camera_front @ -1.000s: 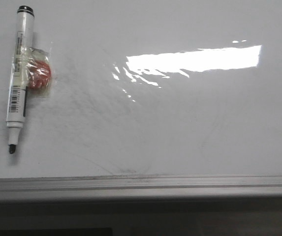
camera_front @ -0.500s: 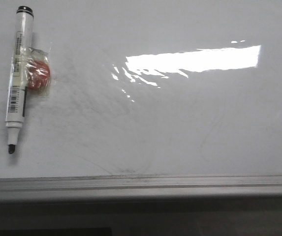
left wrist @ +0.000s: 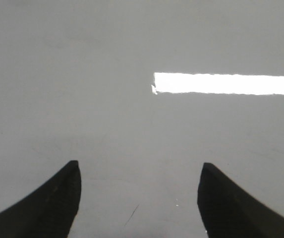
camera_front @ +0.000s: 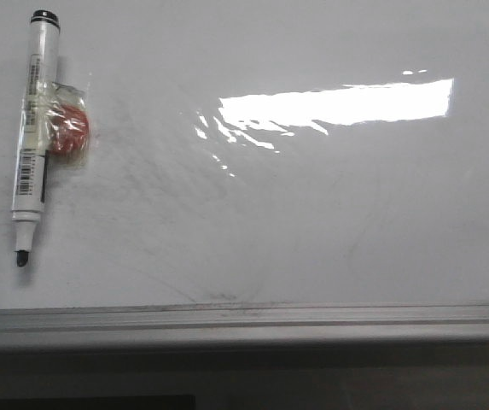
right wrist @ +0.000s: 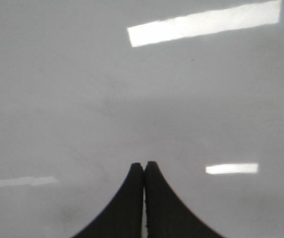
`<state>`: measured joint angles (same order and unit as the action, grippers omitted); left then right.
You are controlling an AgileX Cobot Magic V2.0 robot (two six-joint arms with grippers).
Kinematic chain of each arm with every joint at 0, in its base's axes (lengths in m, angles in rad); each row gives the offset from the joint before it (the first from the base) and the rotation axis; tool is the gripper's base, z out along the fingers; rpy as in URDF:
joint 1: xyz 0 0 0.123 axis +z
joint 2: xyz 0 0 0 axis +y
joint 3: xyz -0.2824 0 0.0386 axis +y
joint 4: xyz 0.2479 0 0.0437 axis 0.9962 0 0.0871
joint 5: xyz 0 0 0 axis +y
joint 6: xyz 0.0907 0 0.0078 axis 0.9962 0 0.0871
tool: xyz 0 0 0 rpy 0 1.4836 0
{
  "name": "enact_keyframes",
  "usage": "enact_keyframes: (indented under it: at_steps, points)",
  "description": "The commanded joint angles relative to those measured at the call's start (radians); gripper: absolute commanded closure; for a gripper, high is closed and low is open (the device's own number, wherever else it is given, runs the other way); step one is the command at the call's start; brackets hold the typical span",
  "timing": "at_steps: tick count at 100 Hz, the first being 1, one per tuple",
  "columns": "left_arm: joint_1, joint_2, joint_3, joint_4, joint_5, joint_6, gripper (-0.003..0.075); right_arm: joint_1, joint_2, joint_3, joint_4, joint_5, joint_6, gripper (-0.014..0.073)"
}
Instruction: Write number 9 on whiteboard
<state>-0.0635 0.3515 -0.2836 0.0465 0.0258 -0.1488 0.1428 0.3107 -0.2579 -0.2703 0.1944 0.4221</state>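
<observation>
The whiteboard (camera_front: 312, 231) fills the front view, glossy white with faint grey smudges and a bright light reflection. No number 9 shows on it. A white marker pen (camera_front: 32, 137) with a black cap end and bare black tip lies at the far left, tip toward the near edge. Neither gripper shows in the front view. In the left wrist view my left gripper (left wrist: 139, 173) is open and empty over bare board (left wrist: 132, 74). In the right wrist view my right gripper (right wrist: 144, 166) is shut on nothing over bare board (right wrist: 82, 99).
A red object in clear wrap (camera_front: 66, 130) lies against the marker. The grey metal edge strip (camera_front: 244, 320) runs along the board's near side, with dark space below it. A short thin dark scratch (left wrist: 131, 214) marks the board between the left fingers.
</observation>
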Motion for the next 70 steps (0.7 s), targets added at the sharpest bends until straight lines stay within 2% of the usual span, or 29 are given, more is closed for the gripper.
enact_keyframes:
  at_steps: [1, 11, 29, 41, 53, 70]
  points:
    - [-0.046, 0.020, -0.030, 0.003, -0.095, -0.008, 0.0247, 0.038, 0.017, -0.037, 0.023, -0.061, 0.005, 0.0657]
    - [-0.163, 0.029, -0.030, 0.031, -0.091, -0.008, 0.0247, 0.075, 0.017, -0.037, 0.023, -0.061, 0.005, 0.0657]
    - [-0.440, 0.091, -0.030, 0.038, -0.091, -0.008, 0.0247, 0.091, 0.017, -0.037, 0.023, -0.067, 0.005, 0.0657]
    - [-0.598, 0.165, -0.030, -0.010, -0.094, -0.008, 0.0248, 0.091, 0.017, -0.037, 0.023, -0.093, 0.005, 0.0657]
    - [-0.689, 0.240, -0.030, -0.070, -0.109, -0.008, 0.0248, 0.091, 0.017, -0.037, 0.023, -0.132, 0.005, 0.0657]
    - [-0.747, 0.353, -0.030, -0.127, -0.169, -0.008, 0.0252, 0.091, 0.017, -0.037, 0.023, -0.133, 0.005, 0.0657]
